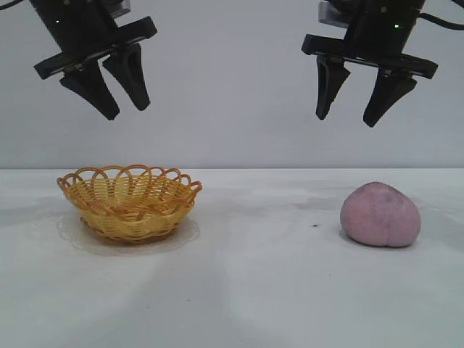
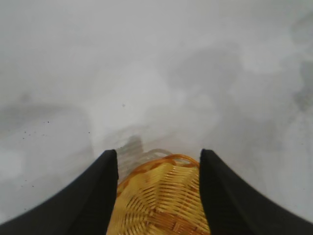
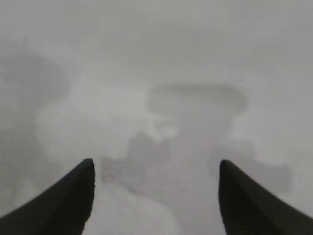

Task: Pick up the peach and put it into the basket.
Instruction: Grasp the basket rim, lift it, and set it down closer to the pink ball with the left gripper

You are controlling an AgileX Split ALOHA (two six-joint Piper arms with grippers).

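From my right wrist I see my right gripper (image 3: 155,196) with its two dark fingers (image 3: 68,198) spread wide apart, nothing between them, hanging above the pale grey table (image 3: 161,73), whose surface carries blotchy darker shadows and smudges.

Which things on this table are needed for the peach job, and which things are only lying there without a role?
Needed for the job:
- the peach, on the table at the right
- the basket, at the left, nothing in it
- the right gripper, open, high above the peach
- the left gripper, open, high above the basket

Only lying there:
- nothing else; only the bare white table
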